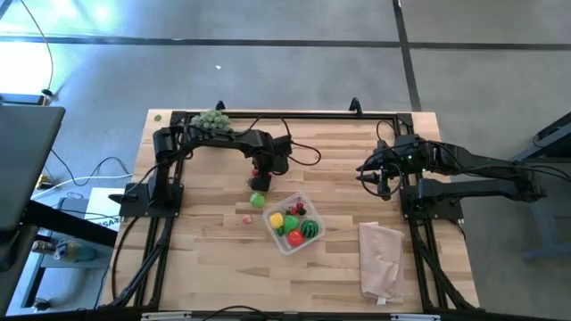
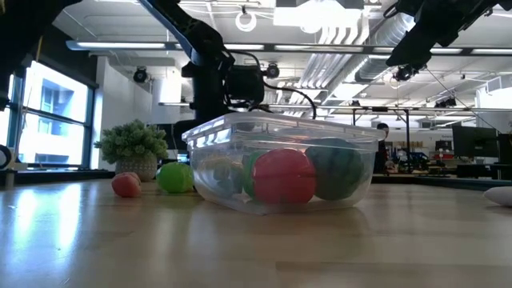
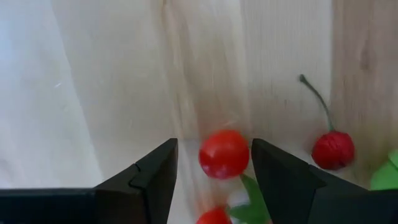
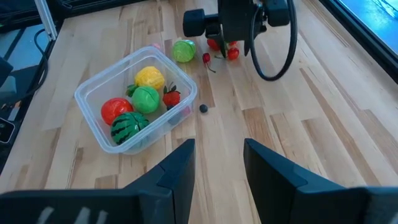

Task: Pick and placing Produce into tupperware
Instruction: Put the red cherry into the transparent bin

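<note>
High view: left gripper (image 1: 260,181) is low over the desk (image 1: 205,267) just beside a green ball (image 1: 258,200), close to the tupperware (image 1: 293,224). Tupperware sits mid-desk with yellow, red, green and striped produce inside. Right gripper (image 1: 382,181) is parked at the right side; a pale bag (image 1: 381,257) lies nearer the front.

Low view: red ball (image 2: 283,176) and striped ball (image 2: 334,169) inside the tub; small red fruit (image 2: 126,185) and the green ball outside.

Left wrist: fingers (image 3: 155,174) part open either side of a cherry (image 3: 224,154), not visibly touching it. Second cherry (image 3: 333,149) just beside.

Right wrist: fingers (image 4: 177,171) slightly apart, empty.
</note>
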`<act>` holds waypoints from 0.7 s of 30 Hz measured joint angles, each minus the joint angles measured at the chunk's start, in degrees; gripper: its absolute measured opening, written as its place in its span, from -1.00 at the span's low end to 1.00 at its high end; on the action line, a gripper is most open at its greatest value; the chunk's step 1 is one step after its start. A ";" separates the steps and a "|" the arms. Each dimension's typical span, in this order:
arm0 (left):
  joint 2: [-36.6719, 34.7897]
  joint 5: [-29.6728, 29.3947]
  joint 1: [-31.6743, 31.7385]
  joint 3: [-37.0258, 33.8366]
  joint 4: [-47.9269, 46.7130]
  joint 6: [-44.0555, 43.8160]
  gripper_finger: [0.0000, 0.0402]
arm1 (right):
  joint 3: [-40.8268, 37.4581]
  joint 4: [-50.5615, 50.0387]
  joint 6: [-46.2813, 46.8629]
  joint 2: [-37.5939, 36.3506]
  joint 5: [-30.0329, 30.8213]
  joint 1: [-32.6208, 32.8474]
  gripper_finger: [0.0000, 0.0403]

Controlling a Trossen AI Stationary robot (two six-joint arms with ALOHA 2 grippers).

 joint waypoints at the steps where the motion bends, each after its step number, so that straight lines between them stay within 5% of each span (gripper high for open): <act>1: 0.31 0.02 -0.22 -0.02 -0.12 -0.11 -0.04 | 0.00 0.00 0.00 0.01 0.01 0.00 -0.36; 21: 0.64 -0.78 -0.23 -0.02 -0.29 -1.07 -0.26 | 0.00 -0.11 0.00 -0.01 0.00 0.01 -0.36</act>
